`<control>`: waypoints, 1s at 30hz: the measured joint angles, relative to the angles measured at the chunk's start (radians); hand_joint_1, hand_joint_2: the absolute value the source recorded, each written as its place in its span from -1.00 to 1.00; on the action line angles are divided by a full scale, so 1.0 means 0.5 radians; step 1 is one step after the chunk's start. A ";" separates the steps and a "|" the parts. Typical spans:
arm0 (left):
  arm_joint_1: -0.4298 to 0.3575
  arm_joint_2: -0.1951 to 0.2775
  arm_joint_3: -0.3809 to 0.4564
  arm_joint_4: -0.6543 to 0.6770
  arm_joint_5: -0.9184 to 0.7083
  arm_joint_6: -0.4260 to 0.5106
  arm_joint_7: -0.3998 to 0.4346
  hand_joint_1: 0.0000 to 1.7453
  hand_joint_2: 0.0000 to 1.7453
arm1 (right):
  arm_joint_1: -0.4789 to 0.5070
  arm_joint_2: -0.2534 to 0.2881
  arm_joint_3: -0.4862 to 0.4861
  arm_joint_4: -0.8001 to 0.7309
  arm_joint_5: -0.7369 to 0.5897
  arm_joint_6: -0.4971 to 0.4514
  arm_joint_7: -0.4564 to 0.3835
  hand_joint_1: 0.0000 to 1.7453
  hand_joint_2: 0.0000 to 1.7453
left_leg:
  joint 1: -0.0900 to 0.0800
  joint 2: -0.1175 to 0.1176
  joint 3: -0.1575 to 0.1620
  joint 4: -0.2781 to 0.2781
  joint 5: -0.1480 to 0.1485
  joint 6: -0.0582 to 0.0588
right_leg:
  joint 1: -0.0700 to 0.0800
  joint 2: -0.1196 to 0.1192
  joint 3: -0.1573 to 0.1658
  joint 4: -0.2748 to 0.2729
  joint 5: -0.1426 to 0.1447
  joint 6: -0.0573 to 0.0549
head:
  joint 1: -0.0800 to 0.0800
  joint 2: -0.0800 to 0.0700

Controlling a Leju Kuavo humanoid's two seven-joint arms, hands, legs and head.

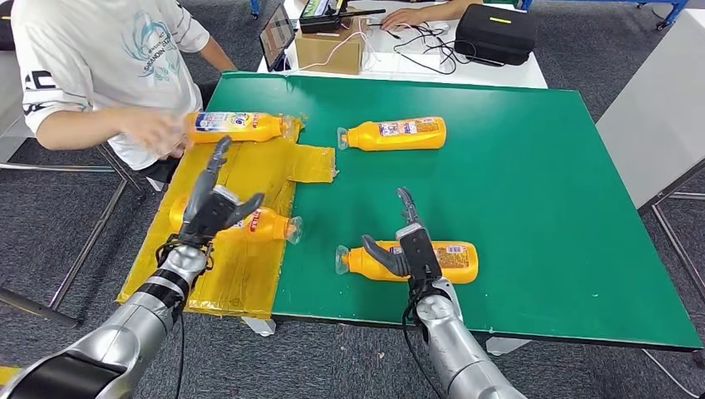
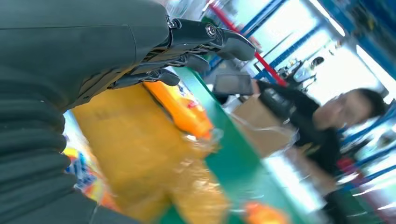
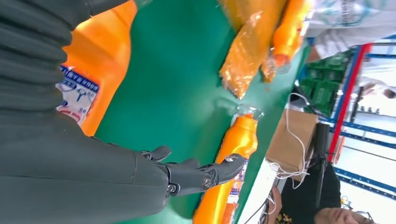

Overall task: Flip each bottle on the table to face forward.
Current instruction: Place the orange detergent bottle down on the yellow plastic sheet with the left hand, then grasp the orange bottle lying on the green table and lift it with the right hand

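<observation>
Orange detergent bottles lie sideways on the green table (image 1: 532, 208). Right hand (image 1: 409, 248) hovers released over one bottle (image 1: 453, 262), raised well above it; left hand (image 1: 214, 208), fingers spread and empty, hangs above another bottle (image 1: 268, 225) on yellow film (image 1: 241, 274).

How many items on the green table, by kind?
Orange bottles: 4
Yellow plastic sheet: 1
Total: 5
</observation>
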 joint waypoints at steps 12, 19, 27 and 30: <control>0.279 -0.280 0.426 -0.368 0.235 -0.817 -0.004 -1.00 1.00 | 0.339 -0.151 0.308 -0.293 0.914 -0.461 0.437 -1.00 1.00 | -0.001 -0.004 -0.004 0.000 -0.002 0.001 | 0.000 -0.002 -0.003 -0.001 -0.001 0.001 | 0.000 0.000; 0.308 -0.338 0.472 -0.378 0.237 -0.829 -0.004 -1.00 1.00 | 0.434 -0.203 0.358 -0.420 0.930 -0.470 0.460 -1.00 1.00 | 0.000 -0.003 -0.005 0.000 -0.001 0.001 | 0.000 -0.002 -0.005 -0.001 -0.001 0.000 | 0.000 0.000; 0.311 -0.364 0.502 -0.379 0.245 -0.843 -0.004 -1.00 1.00 | 0.471 -0.239 0.377 -0.497 1.032 -0.506 0.529 -1.00 1.00 | 0.000 -0.003 -0.005 0.000 -0.001 0.001 | 0.000 -0.002 -0.005 -0.001 -0.001 0.001 | 0.000 0.000; 0.312 -0.378 0.512 -0.378 0.247 -0.852 -0.004 -1.00 1.00 | 0.496 -0.254 0.378 -0.528 1.140 -0.548 0.595 -1.00 1.00 | -0.001 -0.004 -0.006 0.000 -0.001 0.001 | -0.001 -0.002 -0.005 -0.001 -0.001 0.001 | 0.000 0.000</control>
